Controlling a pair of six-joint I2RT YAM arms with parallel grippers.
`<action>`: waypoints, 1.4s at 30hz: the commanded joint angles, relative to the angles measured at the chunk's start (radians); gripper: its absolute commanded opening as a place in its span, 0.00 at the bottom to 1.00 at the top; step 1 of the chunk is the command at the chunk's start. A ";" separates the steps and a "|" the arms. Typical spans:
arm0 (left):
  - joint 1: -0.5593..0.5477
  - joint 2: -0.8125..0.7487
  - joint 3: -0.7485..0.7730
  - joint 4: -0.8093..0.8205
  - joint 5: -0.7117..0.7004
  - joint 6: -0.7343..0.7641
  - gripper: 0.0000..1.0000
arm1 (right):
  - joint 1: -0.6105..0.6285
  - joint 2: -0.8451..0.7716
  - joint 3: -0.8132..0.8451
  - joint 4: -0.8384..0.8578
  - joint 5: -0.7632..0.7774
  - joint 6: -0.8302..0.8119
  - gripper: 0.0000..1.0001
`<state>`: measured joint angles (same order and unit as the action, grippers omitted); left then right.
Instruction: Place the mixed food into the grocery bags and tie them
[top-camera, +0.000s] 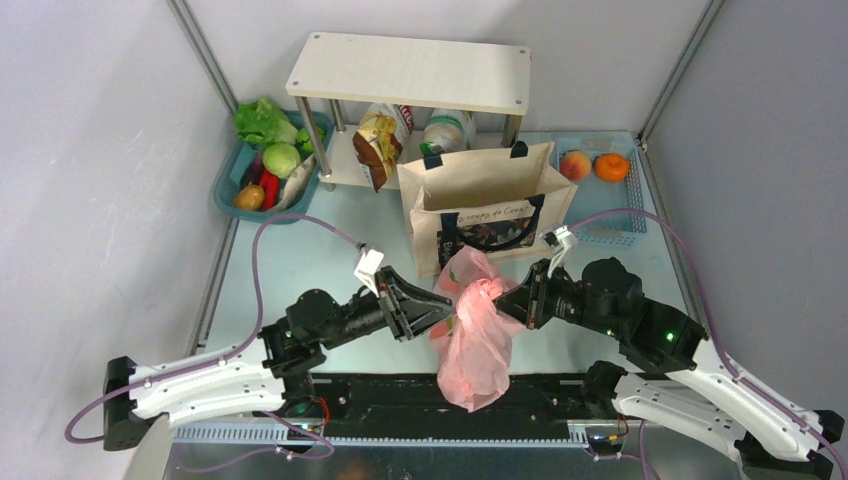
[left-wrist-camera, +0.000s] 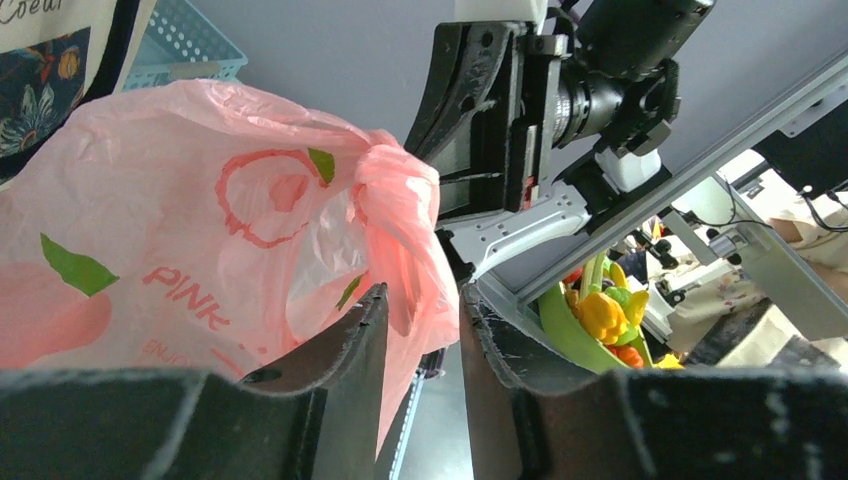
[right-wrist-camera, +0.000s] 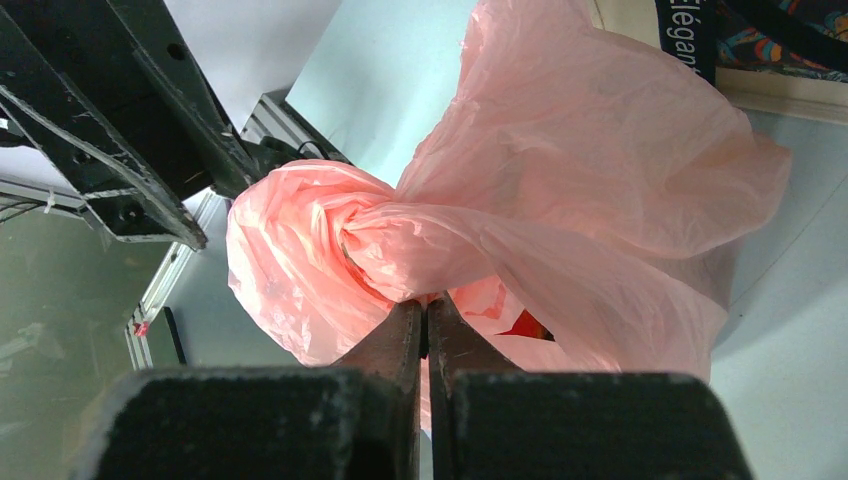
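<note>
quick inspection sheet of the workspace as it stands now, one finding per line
surface: pale table, no spills seen
job's things: pink bag held knotted between both grippers; tote standing open behind it; crisp packet under the shelf
clutter: teal basket of vegetables far left; blue basket with two round fruits far right
grippers: left gripper jaws apart, bag plastic between them; right gripper shut on the bag beside the knot
cables: purple cables loop over each arm, away from the bag
surroundings: grey walls, metal corner posts
</note>
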<state>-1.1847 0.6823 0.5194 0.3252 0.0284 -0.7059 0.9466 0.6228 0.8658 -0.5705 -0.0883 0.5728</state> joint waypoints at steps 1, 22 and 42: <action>-0.006 0.029 0.015 -0.005 -0.002 0.025 0.37 | -0.003 -0.009 0.009 0.035 -0.005 0.001 0.00; -0.007 -0.023 -0.005 -0.046 -0.006 0.037 0.43 | -0.005 -0.015 0.014 0.021 0.005 0.004 0.00; -0.006 0.023 0.023 -0.066 0.005 0.047 0.43 | -0.005 -0.009 0.014 0.025 0.001 0.005 0.00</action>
<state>-1.1847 0.6949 0.5037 0.2432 0.0296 -0.6949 0.9463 0.6163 0.8658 -0.5724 -0.0872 0.5728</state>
